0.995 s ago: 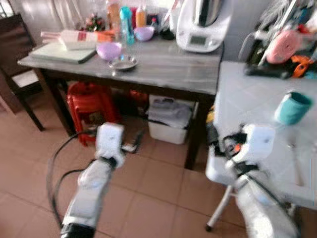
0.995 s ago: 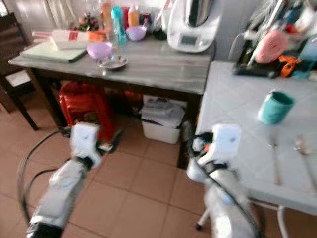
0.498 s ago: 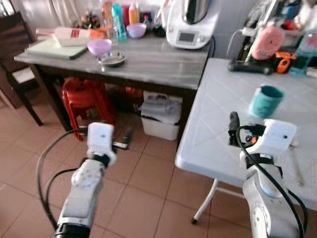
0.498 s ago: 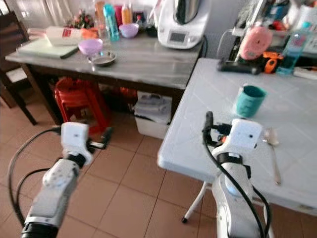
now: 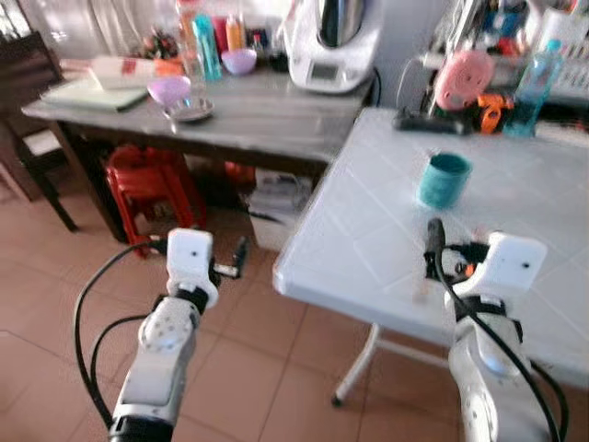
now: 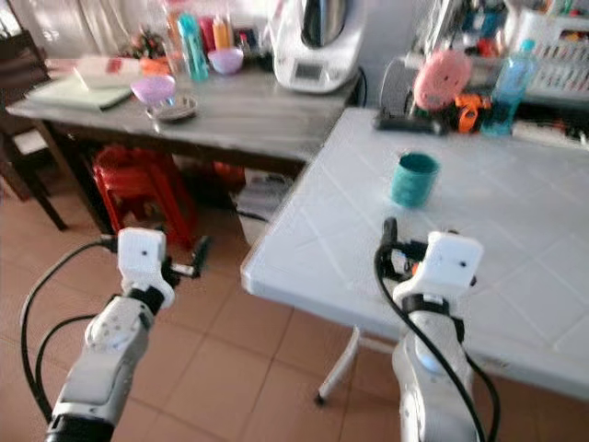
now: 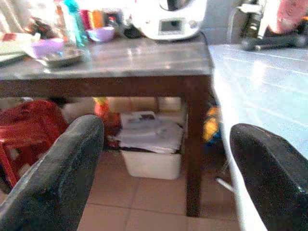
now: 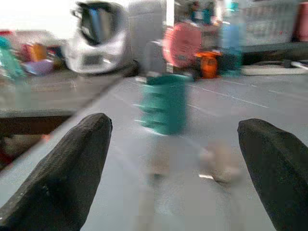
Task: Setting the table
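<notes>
From the head cameras I see the white folding table (image 5: 368,230) ahead on my right, with the teal cup (image 5: 443,180) standing upright on it toward the far side. The right gripper (image 8: 168,159) is raised over the near part of that table; its wrist view shows both black fingers (image 8: 67,168) spread wide with nothing between them, pointed at the teal cup, which is blurred. Just in front of the cup the same view shows a pale blurred object (image 8: 219,166) lying on the tabletop; I cannot tell what it is.

The left gripper (image 7: 163,178) hangs over the tiled floor (image 5: 55,304), well apart from the white table. Its wrist view shows its fingers (image 7: 57,173) released and empty, facing the dark wooden table (image 7: 115,72). That view also shows what the head views partly hide: a white storage bin (image 7: 151,154) under the wooden table, beside red stools (image 7: 29,130).

The head views show the wooden table's top: a white kitchen appliance (image 5: 327,41), a purple bowl (image 5: 168,89) and a metal dish (image 5: 189,110). At the far edge of the white table stand a pink object (image 5: 463,78) and a blue bottle (image 5: 534,78).
</notes>
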Tool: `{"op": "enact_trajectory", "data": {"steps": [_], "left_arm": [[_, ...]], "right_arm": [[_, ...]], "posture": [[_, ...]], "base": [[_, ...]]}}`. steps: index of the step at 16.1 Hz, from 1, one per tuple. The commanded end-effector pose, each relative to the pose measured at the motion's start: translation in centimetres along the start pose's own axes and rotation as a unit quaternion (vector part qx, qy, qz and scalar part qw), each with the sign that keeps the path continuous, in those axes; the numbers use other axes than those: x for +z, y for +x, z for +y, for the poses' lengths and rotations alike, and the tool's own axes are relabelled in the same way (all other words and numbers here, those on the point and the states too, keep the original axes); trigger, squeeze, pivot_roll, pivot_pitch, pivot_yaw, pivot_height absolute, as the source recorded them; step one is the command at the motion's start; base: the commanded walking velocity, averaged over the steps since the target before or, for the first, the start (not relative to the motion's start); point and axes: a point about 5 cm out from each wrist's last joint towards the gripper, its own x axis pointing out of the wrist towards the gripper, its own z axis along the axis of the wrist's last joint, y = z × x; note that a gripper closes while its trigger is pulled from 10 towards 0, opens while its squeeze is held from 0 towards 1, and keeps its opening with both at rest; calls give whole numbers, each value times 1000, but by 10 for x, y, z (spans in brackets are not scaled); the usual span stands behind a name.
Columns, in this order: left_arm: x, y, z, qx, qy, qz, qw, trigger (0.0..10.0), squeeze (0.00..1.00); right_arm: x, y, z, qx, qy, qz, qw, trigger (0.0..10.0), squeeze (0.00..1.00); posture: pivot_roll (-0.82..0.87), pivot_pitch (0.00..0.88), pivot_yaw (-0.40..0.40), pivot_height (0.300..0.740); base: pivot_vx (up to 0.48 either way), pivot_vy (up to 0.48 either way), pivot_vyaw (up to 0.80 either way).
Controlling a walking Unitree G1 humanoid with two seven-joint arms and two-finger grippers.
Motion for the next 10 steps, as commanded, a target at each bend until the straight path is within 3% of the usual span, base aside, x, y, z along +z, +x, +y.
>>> {"op": "enact_trajectory", "data": {"steps": [1, 8, 10], "left_arm": [[3, 3, -3, -10, 5, -7, 1000, 10000, 0], [5, 5, -13, -44, -17, -15, 999, 10000, 0], [5, 5, -18, -69, -28, -10, 997, 10000, 0]], "right_arm": [[2, 2, 1, 4, 3, -3, 1000, 10000, 0], [6, 16, 4, 33, -6, -5, 999, 10000, 0], [0, 20, 8, 45, 23, 21, 998, 10000, 0]], "posture": [[-14, 0, 34, 740], [-22, 9, 27, 740], [-22, 11, 30, 740]], "base": [[0, 0, 0], [0, 0, 0], [0, 0, 0]]}}
